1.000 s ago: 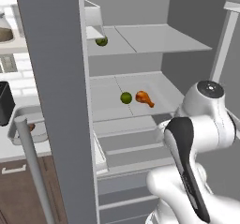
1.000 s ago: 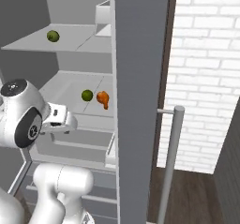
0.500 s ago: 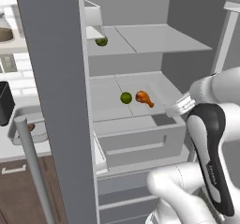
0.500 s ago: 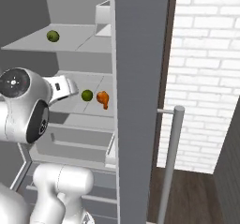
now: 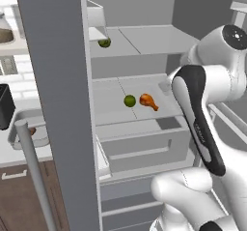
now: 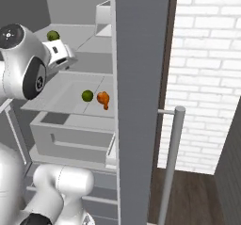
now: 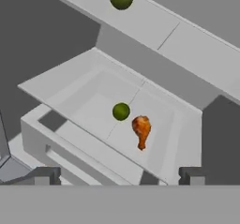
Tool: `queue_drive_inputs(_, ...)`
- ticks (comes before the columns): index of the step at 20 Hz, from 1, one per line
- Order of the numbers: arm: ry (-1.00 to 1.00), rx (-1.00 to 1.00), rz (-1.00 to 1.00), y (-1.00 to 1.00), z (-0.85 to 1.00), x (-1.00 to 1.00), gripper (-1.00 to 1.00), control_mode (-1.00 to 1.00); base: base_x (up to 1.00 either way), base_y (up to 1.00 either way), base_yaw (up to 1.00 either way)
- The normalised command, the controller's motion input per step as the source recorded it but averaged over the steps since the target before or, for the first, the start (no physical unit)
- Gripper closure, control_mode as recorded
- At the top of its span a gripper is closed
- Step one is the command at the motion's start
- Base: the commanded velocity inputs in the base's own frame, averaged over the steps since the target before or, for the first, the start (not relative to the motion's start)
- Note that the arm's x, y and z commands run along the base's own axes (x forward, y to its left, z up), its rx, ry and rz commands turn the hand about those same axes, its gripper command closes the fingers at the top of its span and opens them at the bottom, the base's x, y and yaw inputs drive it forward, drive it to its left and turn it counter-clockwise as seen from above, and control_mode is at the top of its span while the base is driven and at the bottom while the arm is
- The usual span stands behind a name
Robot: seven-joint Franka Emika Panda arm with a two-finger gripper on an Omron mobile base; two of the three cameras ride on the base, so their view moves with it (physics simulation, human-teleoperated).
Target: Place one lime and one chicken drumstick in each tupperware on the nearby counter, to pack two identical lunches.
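With its fingers [image 7: 120,176] spread wide and empty, the arm looks set for a further pick, needing to drop toward the lime [image 7: 121,111] beside the drumstick [image 7: 141,130] mid-frame on the fridge shelf [image 7: 70,92].

The arm [image 5: 198,114] is raised high and bent at the elbow, with the wrist [image 6: 59,57] turned forward and downward. The gripper [image 7: 120,176] is held empty, and its jaws are spread wide apart.
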Motion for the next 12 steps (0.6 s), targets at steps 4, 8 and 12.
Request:
queue_drive_inputs(4,-0.07,0.05,0.0,0.29,0.46,0.57,-1.0,-1.0,0.0,0.0,0.0)
queue_drive_inputs(8,-0.02,0.04,0.0,0.17,0.09,0.81,-1.0,-1.0,0.0,0.0,0.0)
queue_drive_inputs(12,-0.07,0.16,-0.06,0.73,0.02,0.54,-1.0,-1.0,0.0,0.0,0.0)
